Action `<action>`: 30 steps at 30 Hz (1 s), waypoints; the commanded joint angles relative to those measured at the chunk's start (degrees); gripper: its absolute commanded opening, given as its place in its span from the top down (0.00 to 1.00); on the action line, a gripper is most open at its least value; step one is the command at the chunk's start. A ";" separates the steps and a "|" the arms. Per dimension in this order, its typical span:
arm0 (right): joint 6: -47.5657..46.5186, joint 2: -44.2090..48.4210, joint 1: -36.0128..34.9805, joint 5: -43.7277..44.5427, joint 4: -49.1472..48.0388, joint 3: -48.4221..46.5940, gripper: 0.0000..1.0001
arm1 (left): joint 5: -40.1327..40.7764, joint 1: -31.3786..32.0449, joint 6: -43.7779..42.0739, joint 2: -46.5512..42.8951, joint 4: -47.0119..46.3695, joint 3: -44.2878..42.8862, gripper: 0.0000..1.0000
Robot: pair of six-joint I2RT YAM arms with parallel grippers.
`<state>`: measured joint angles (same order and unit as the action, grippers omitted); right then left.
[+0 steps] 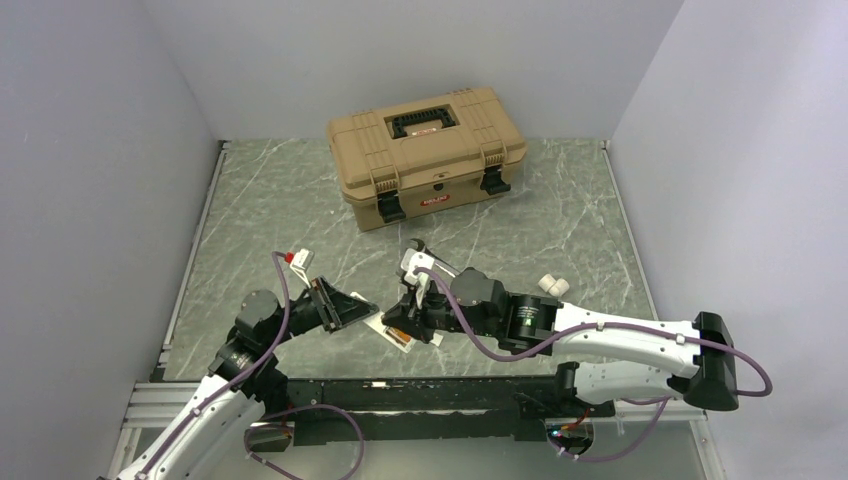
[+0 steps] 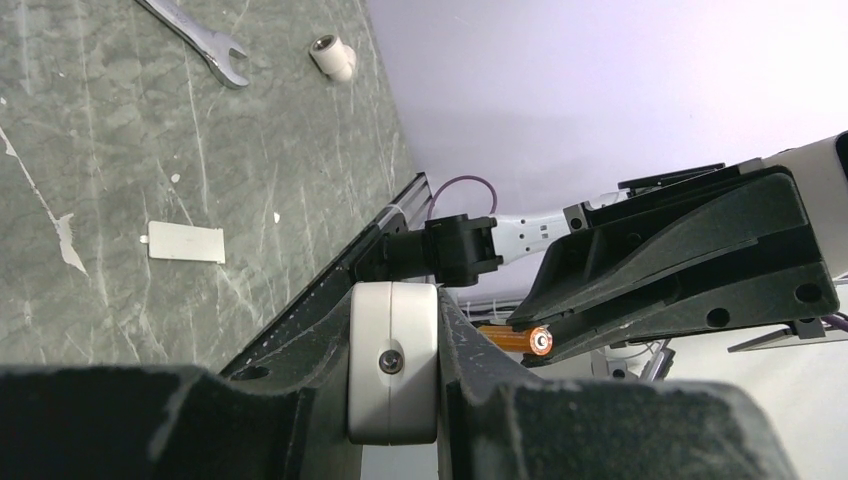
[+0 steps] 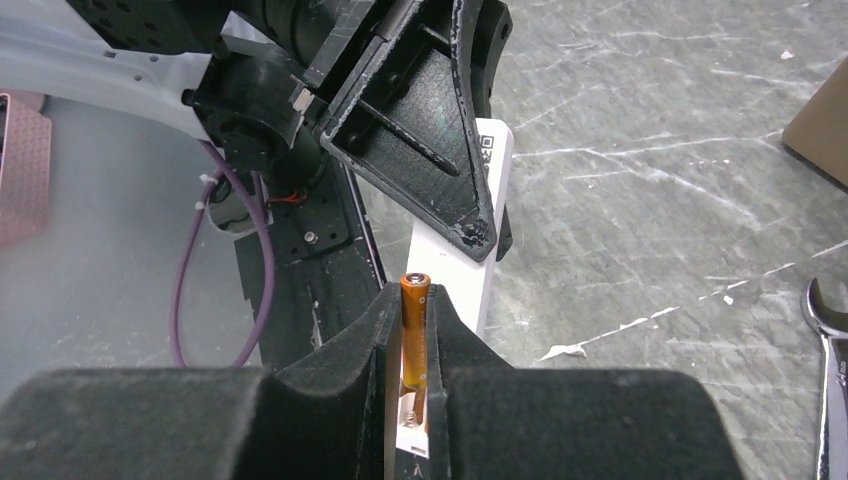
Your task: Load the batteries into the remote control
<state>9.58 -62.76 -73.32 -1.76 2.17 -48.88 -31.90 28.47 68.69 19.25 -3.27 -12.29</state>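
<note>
Left pincer [image 1: 365,312]: clamped on slim white rectangular remote control [image 2: 392,360] | Right pincer [image 3: 415,300]: pinching orange cylindrical battery [image 3: 415,335], poised just over the remote's far end | Surface: green-grey marbled bench [image 1: 270,200] | Room: pale lilac walls [image 1: 80,150]

Tan toolbox [image 1: 427,152], lid closed, at far centre. Steel wrench [image 2: 200,38] and white fitting [image 2: 332,55] lie near each other, not touching.

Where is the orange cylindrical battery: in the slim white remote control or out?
Out: right gripper clamps the orange cylindrical battery close to the slim white remote control, held by the left gripper.
</note>
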 commanded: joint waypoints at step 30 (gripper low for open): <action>2.37 0.78 -0.36 0.24 -4.14 4.22 1.00 | -0.60 -0.26 4.45 0.08 -4.33 -2.30 1.00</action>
<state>11.38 -62.63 -73.45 -2.44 0.80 -44.95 -32.18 28.42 71.42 19.97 -3.68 -13.21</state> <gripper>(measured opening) 0.127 0.281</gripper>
